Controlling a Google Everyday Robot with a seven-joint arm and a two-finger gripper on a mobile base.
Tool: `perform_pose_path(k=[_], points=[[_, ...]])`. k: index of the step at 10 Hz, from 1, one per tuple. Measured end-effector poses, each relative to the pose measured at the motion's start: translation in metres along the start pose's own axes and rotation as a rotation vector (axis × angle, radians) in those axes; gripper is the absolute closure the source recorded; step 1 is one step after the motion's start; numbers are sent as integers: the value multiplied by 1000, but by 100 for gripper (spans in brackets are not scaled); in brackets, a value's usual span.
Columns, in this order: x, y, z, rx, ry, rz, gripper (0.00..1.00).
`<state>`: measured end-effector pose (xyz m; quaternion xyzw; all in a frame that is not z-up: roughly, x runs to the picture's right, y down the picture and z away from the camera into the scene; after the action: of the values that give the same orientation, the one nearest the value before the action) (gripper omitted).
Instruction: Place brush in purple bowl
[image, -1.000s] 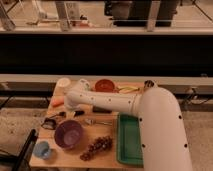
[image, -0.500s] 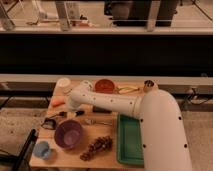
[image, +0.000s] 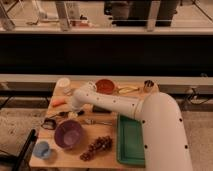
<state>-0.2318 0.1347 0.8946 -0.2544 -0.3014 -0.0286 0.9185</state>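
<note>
Two bowls: purple bowl (image: 69, 134), orange-brown bowl (image: 105, 86); one light-blue cup (image: 42, 149); one green tray (image: 131, 145).

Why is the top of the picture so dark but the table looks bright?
In the camera view, light falls warmly on the wooden table, so the purple bowl and the brush show up; the band behind stays in deep shadow, and everything looks soft and blurry. The hand sits low at the arm's end, beside the brush.

Matte purple plastic bowl (image: 69, 133) on pale wooden desk (image: 107, 156); smooth green tray (image: 131, 141); end effector (image: 71, 114) hangs from glossy white arm (image: 150, 112)
</note>
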Motion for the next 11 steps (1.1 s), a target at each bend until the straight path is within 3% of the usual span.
perform_pose_path(k=[6,7,8,11], points=[[0,-3,14,-22,-58,46,22],[0,-3,14,-23,-56,44,27],[0,-2,13,-24,-54,42,39],[0,0,11,-29,-52,41,62]])
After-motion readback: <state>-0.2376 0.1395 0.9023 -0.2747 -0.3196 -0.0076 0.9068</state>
